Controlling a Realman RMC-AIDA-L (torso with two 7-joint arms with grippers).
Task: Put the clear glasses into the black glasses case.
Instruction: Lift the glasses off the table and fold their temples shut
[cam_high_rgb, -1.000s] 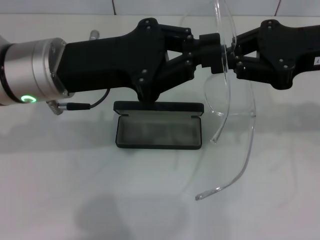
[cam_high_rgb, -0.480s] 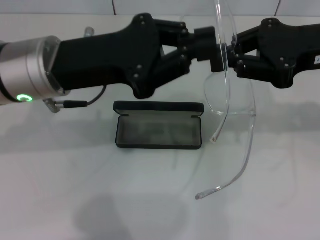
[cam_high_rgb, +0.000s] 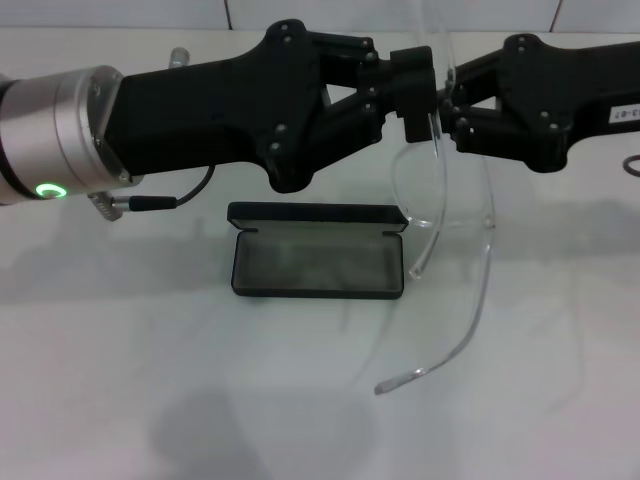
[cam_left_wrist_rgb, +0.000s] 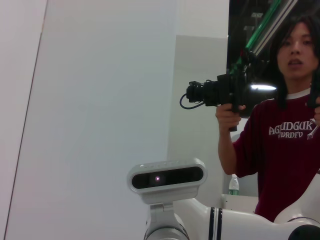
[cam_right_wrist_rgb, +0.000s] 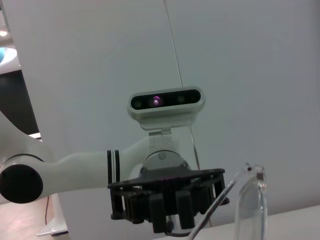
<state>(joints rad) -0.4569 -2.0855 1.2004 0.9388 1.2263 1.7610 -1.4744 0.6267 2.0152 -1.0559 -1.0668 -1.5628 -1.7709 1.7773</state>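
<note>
Left gripper (cam_high_rgb: 420, 88) and right gripper (cam_high_rgb: 452, 97) meet tip to tip, only the right one clamped on the clear glasses (cam_high_rgb: 437, 190) held in the air, arms hanging below them, with the black glasses case (cam_high_rgb: 317, 262) lying open on the table (cam_high_rgb: 150, 380) beneath the left gripper.
</note>
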